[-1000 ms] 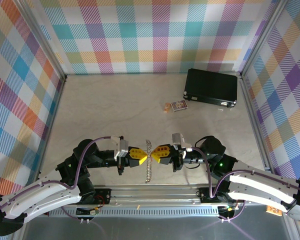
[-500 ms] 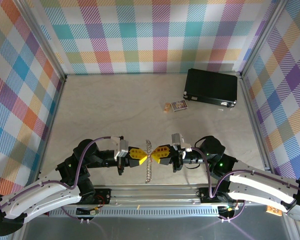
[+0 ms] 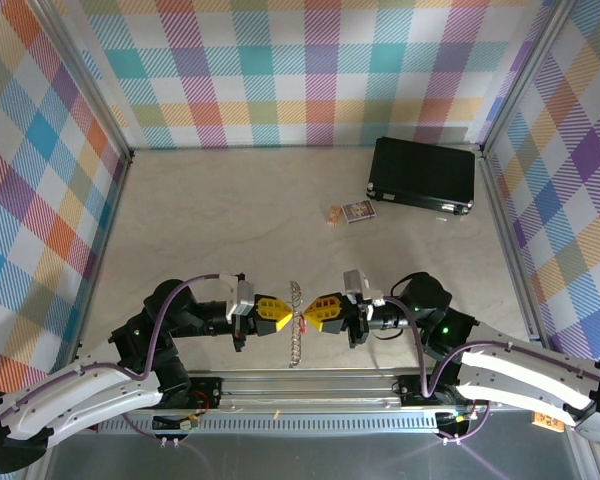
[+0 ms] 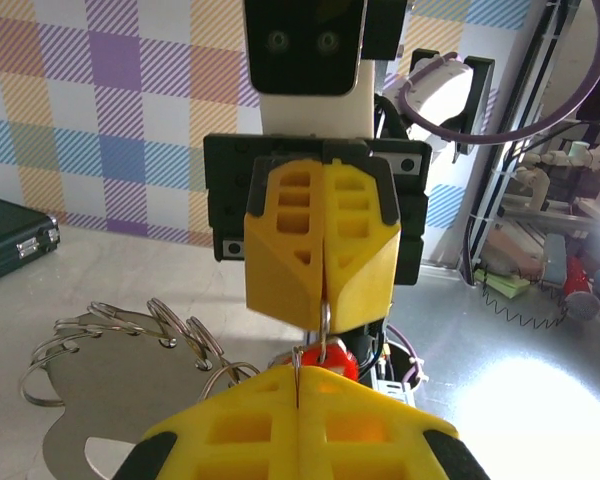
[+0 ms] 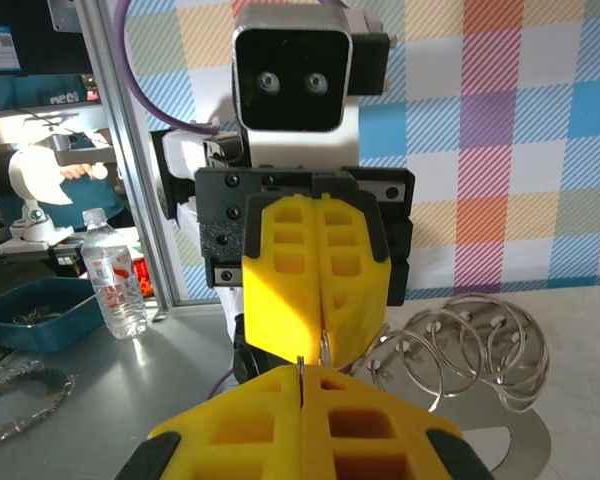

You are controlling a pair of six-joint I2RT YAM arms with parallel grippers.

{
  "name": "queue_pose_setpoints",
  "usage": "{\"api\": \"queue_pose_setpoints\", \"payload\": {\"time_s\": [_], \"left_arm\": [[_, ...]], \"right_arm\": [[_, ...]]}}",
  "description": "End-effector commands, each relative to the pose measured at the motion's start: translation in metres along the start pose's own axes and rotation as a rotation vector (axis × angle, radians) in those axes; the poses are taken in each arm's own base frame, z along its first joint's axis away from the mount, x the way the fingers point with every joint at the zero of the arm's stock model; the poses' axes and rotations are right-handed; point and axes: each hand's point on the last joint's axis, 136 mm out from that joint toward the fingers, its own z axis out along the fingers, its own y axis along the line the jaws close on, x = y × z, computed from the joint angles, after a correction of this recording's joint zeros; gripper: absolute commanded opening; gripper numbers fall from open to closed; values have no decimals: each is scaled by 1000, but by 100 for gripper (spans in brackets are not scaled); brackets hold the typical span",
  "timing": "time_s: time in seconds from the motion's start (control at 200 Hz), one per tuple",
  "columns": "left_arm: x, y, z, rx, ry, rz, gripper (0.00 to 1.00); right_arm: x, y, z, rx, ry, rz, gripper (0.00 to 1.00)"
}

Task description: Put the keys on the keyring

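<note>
The keyring, a silver loop with several wire rings, is held up in the air between my two arms near the table's front edge. Its rings also show in the left wrist view and the right wrist view. My left gripper is shut on a thin wire ring of the keyring. My right gripper faces it tip to tip and is shut on another wire ring of the keyring. The key's red head hangs just under those fingertips.
A black case lies at the back right by the wall. A small printed card lies in front of it. Plaid walls close in the table on three sides, and a metal rail runs along the near edge.
The two fingertips have drawn slightly apart, and a bit of the red key head now shows between them. Both grippers stay shut.
</note>
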Motion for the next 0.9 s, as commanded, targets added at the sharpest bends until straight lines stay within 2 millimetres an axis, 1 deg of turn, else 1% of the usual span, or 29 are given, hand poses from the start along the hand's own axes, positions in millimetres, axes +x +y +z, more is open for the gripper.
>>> {"api": "queue_pose_setpoints", "payload": {"time_s": [0.0,0.135,0.345,0.74,0.895], "left_arm": [[-12,-7,-3,20,-29,33,0],[-10,-5,0,16,-25,28,0],[-9,-4,1,11,-14,22,0],[-6,-3,1,10,2,17,0],[-4,-2,3,11,5,14,0]], "right_arm": [[-13,10,-4,-32,-28,-41,0],[-16,14,-9,-31,-33,-41,0],[-18,12,-15,2,-31,-40,0],[-20,9,-11,7,-17,-29,0],[-17,8,-10,8,-10,-26,0]]}}
